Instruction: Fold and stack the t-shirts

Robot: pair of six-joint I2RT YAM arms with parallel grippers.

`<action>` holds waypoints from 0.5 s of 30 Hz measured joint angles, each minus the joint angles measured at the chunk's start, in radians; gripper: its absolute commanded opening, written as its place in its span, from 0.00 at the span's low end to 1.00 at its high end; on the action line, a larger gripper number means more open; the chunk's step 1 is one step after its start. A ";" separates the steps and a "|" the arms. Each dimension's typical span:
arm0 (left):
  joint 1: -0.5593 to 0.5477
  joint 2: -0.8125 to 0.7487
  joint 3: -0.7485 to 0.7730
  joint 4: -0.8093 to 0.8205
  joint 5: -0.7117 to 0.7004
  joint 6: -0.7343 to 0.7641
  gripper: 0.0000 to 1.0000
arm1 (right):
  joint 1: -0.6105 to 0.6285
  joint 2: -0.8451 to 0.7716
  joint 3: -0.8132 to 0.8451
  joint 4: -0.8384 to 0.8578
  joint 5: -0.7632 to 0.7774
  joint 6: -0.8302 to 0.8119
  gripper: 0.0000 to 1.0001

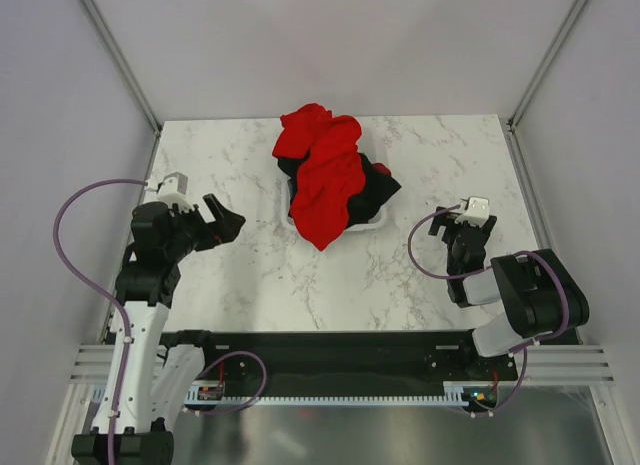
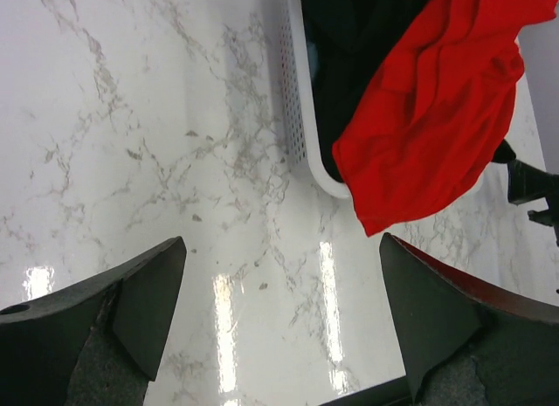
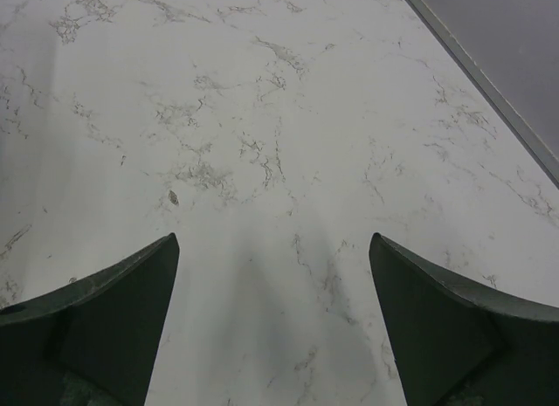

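Left fingers (image 2: 131,310) and right fingers (image 3: 113,310) gape apart above marble table (image 1: 230,275); red t-shirt (image 1: 325,180) drapes over white tub (image 2: 293,92).

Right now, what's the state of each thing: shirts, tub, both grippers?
white tub: upright on the table, holding the shirts.
red t-shirt: crumpled, unfolded, hanging over the tub's near rim.
black t-shirts: bunched in the tub beneath the red one, unfolded.
left gripper: open, empty.
right gripper: open, empty.
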 measured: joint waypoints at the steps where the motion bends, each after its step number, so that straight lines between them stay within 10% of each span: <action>1: 0.000 0.003 0.000 -0.019 0.005 0.002 1.00 | 0.000 0.000 0.000 0.000 0.000 0.000 0.98; 8: 0.000 -0.031 -0.012 -0.067 0.005 0.000 1.00 | 0.010 -0.030 0.001 -0.032 0.044 0.004 0.98; 15: 0.000 -0.108 -0.014 -0.076 -0.036 -0.003 1.00 | 0.032 -0.533 0.407 -0.794 0.068 0.262 0.98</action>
